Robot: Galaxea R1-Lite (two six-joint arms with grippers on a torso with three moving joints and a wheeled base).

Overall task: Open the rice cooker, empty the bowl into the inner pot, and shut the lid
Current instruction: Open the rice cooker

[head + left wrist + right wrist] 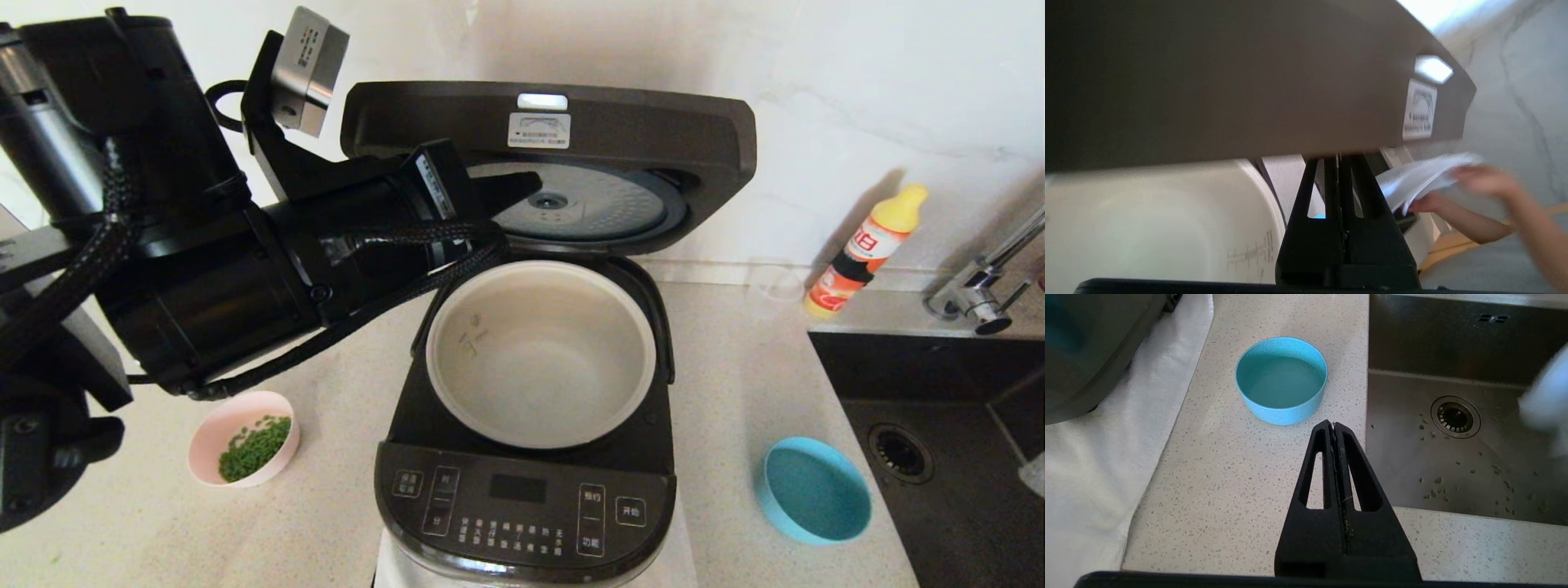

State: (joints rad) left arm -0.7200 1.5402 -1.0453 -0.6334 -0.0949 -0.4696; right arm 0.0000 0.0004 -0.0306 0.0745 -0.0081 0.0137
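From the head camera, the rice cooker (526,498) sits in the middle of the counter (343,490) with its lid (571,122) standing up at the back. The inner pot (540,353) sits in it, just below the left claw (522,186). That claw is up by the lid's silver underside, and its big black arm blocks the left part of the lid. A pink bowl (242,449) of green bits is on the counter well below and left of the claw. A blue bowl (814,488), a yellow-capped bottle (867,249), a tap (984,286) and the sink (939,457) are off to its right.

From the left wrist camera, the left claw (1337,157) is pinched together, holding nothing, with its tip right under the lid's edge (1249,81). The pot (1159,220) is next to it. A person's hand (1478,183) with white paper (1425,175) is behind it.

From the right wrist camera, the right claw (1333,425) is pinched together too, holding nothing. The blue bowl (1282,379) sits just past its tip. The sink (1466,416) is beside it. A white cloth (1094,465) lies under the cooker (1081,347).
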